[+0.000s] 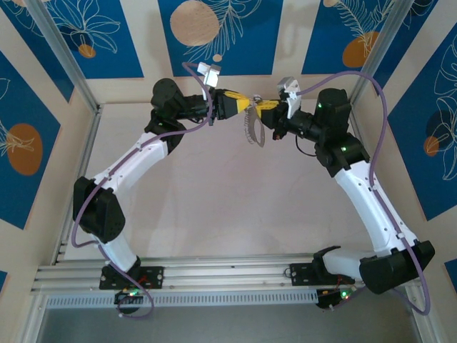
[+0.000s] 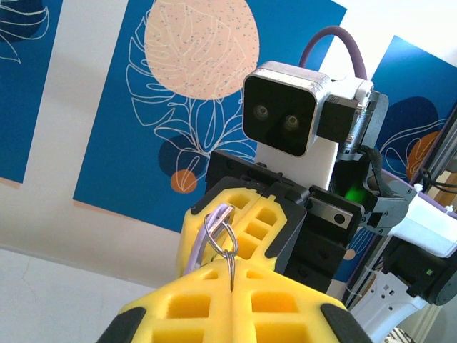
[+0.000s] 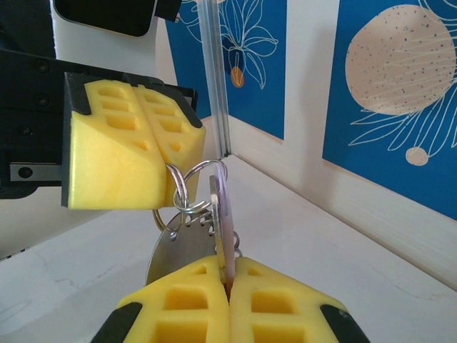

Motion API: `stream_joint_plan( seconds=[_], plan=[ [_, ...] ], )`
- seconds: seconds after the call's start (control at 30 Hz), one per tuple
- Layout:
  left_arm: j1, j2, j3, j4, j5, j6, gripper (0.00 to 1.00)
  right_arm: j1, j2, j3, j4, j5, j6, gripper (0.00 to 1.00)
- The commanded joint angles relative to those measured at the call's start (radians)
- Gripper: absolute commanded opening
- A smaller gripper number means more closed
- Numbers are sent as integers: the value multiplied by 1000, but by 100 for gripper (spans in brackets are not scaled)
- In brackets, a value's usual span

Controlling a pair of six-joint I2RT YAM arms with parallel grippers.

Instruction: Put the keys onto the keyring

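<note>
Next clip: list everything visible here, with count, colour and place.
key: one, silvery with lilac head, clamped in the right fingers.
wire rings: at least two, silvery, beside the key; one pinched in the left fingers.
keyring: one, grey, hanging below where the fingers meet.
table: one, whitish, beneath the arms.
wall panels: several, blue with peach discs, around the table.
left gripper: one, yellow fingers, shut on a wire ring.
right gripper: one, yellow fingers, shut on the key.

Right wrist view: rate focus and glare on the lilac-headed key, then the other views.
Right wrist: the lilac-headed silvery key and thin silvery split ring are sharp, with small glints. Left wrist: even light, the ring crisp. Top external: bright, shadows faint, the grey ridged metal loop small, its detail lost.
</note>
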Motion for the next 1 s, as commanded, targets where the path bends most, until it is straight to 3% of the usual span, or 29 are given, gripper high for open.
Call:
stream_joint_plan(
  seconds=[0.0,0.47,0.97],
  plan=[
    [-3,-21,1,37,33,2,0,-27,-31,-7,27,38,20,0],
    [-8,-16,3,38,32,2,0,22,14,47,-4,15,-12,0],
    [-10,-14,1,31,32,10,0,20,27,69,-20,89,-19,0]
  ],
)
